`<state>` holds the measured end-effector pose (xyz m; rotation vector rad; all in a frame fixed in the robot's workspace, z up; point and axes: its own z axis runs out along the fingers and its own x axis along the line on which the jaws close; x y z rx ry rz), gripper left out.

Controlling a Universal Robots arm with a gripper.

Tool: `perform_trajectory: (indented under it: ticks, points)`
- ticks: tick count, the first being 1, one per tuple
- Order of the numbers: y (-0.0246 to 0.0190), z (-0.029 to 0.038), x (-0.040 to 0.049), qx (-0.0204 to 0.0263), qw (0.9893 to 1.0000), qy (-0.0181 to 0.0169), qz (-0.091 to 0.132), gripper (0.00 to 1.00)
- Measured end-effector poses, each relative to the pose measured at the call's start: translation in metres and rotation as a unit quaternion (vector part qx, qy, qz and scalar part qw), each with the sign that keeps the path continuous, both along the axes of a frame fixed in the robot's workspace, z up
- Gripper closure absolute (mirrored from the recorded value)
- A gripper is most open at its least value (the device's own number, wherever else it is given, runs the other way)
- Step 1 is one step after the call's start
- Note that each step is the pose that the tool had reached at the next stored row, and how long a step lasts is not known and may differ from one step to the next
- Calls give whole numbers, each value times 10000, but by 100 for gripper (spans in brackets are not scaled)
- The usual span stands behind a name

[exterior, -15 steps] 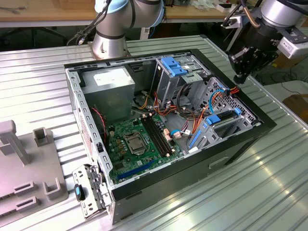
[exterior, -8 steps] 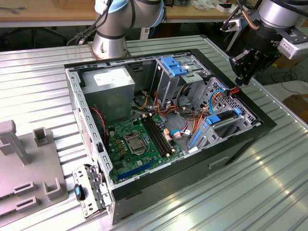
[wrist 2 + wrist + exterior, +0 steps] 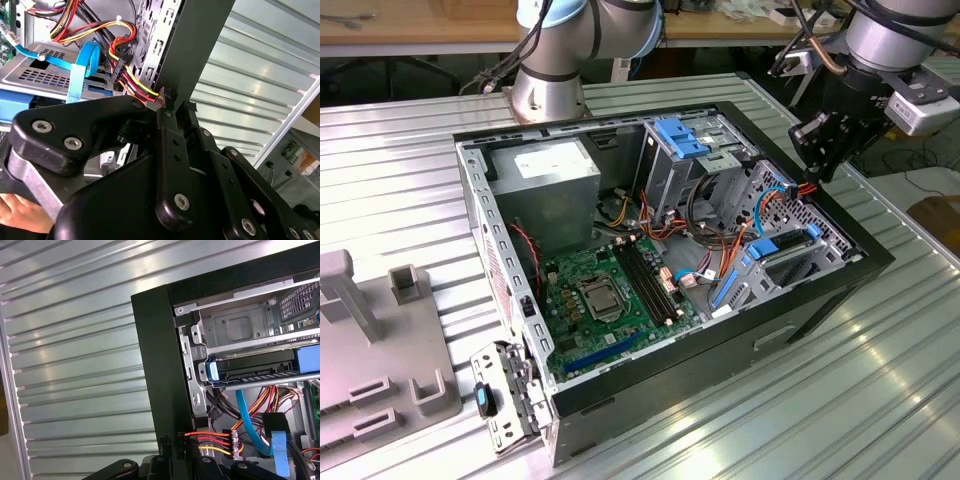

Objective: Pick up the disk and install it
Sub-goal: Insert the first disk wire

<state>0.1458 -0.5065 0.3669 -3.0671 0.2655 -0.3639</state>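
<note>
The disk (image 3: 252, 367) sat in its bay in the drive cage (image 3: 240, 325) of the open computer case (image 3: 650, 378) — dark body framed by its blue carrier, slid in between the cage's metal plates. So the pick-up looked done and the install at or near its end.

The gripper (image 3: 820, 160) hung over the case's rim at the exterior view's right, apart from the disk. In the second wrist view its fingers (image 3: 170, 145) looked partly open, with a power cable's wires between them.

The gripper held the red-yellow-black power cable (image 3: 210, 439), and a blue data cable (image 3: 245, 410) lay loose just beside the bay. Were the carrier short of home, seating it would call for a straight push along the bay — clear of those cables.

The case, lying on the ribbed surface (image 3: 880, 380), also held the motherboard (image 3: 610, 290) and power supply (image 3: 545, 175).
</note>
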Motion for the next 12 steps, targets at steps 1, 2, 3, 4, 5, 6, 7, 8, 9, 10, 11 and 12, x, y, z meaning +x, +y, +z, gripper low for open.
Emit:
perform_trajectory:
  ticks: [1, 2, 3, 4, 5, 6, 7, 8, 9, 10, 11, 12]
  points:
    - [-1, -1, 0, 1, 10000, 0, 0, 75]
    - [-4, -3, 0, 2, 10000, 0, 0, 75]
    - [-9, -5, 0, 1, 10000, 0, 0, 75]
    - [-17, -14, 0, 1, 10000, 0, -1, 75]
    - [-27, -20, -1, 0, 10000, 0, -11, 75]
    - [-27, -20, -2, 0, 10000, 0, -16, 75]
    - [-28, -21, -2, 0, 10000, 0, -20, 75]
    - [-28, -21, -2, 0, 10000, 0, -29, 75]
    - [-28, -22, -4, 1, 10000, 0, -34, 75]
    - [-28, -24, -9, 1, 10000, 0, -50, 75]
    - [-28, -26, -18, 1, 10000, 0, -83, 75]
    - [-28, -29, -21, 1, 9999, 0, -104, 75]
